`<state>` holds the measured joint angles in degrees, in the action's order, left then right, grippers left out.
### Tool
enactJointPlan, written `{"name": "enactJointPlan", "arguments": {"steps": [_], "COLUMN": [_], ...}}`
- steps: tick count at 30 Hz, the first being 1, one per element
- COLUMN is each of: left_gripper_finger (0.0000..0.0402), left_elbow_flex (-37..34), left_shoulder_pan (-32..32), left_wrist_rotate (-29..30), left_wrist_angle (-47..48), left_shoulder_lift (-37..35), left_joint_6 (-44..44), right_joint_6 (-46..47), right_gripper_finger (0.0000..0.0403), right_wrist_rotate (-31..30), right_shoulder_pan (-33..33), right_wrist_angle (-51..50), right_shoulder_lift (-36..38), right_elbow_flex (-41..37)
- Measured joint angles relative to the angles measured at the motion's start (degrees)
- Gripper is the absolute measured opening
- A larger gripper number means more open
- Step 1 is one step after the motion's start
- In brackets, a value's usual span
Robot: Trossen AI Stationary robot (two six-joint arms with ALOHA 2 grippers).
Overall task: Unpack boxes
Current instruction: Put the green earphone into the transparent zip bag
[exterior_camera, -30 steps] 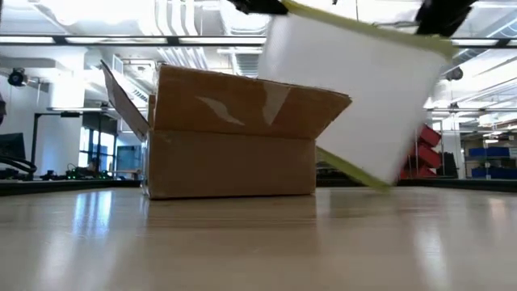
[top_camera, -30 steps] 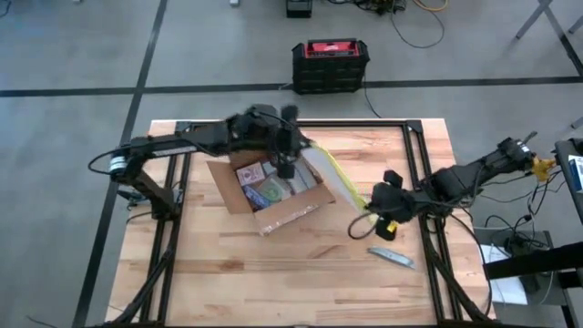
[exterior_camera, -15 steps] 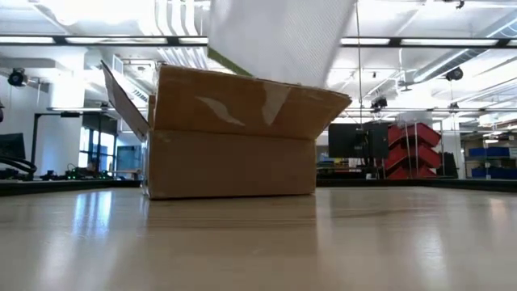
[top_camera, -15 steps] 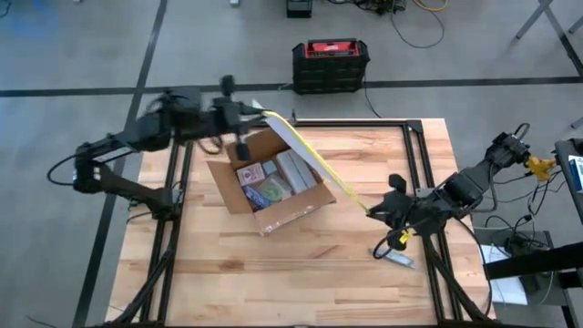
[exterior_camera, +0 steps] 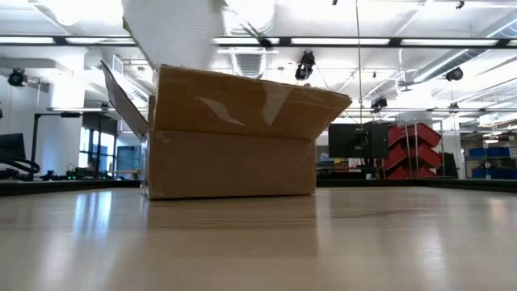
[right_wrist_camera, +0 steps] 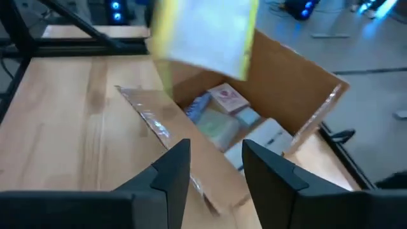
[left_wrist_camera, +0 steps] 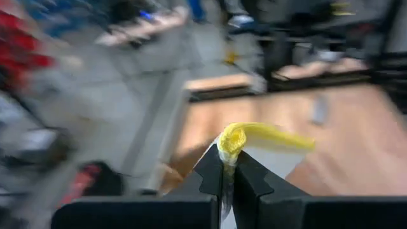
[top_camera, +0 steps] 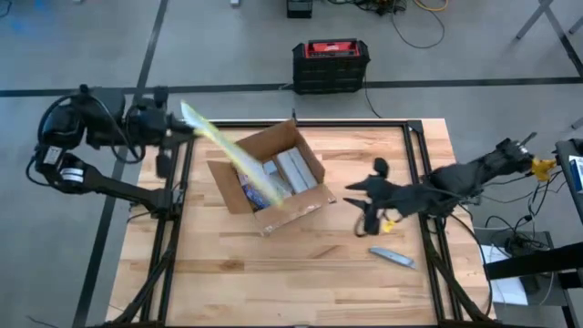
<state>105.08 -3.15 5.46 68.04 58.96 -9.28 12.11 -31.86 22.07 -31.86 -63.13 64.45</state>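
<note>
Left end effector [left_wrist_camera: 227, 166] clenched on pouch [top_camera: 228, 155], carrying it left over the carton. Carton [top_camera: 269, 178] sits between both; right end effector [right_wrist_camera: 216, 162] released, facing it to reach contents.

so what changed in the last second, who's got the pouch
The left gripper, fingers shut on the pouch, swung it up toward the table's left side. The right gripper let go and now stands open. The carton and its contents stayed put.
</note>
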Motion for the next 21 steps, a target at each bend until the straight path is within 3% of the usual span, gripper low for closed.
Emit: {"name": "enactJointPlan", "arguments": {"steps": [3, 10, 15, 21], "left_gripper_finger": [0.0, 0.0, 0.0, 0.0], "left_elbow_flex": [0.0, 0.0, -0.7, -3.9], "left_shoulder_pan": [1.9, 4.0, 4.0, 4.0], "left_wrist_rotate": [-6.2, -17.9, -21.8, -23.0], "left_wrist_angle": [-0.7, -1.9, 1.4, 5.6], "left_shoulder_lift": [-0.6, -4.2, -6.3, -7.7], "left_joint_6": [2.2, 5.2, 10.7, 16.6], "right_joint_6": [-3.3, -9.3, -5.6, -1.9], "right_gripper_finger": [0.0129, 0.0111, 0.0104, 0.0103], "right_wrist_rotate": [4.8, 6.1, 11.2, 11.3], "right_shoulder_pan": [-3.6, -10.5, -17.2, -22.8], "right_wrist_angle": [7.6, 18.6, 20.1, 20.2], "right_shoulder_lift": [-3.9, -12.5, -19.3, -26.6], "right_elbow_flex": [0.0, 0.0, -0.1, -0.1]}}
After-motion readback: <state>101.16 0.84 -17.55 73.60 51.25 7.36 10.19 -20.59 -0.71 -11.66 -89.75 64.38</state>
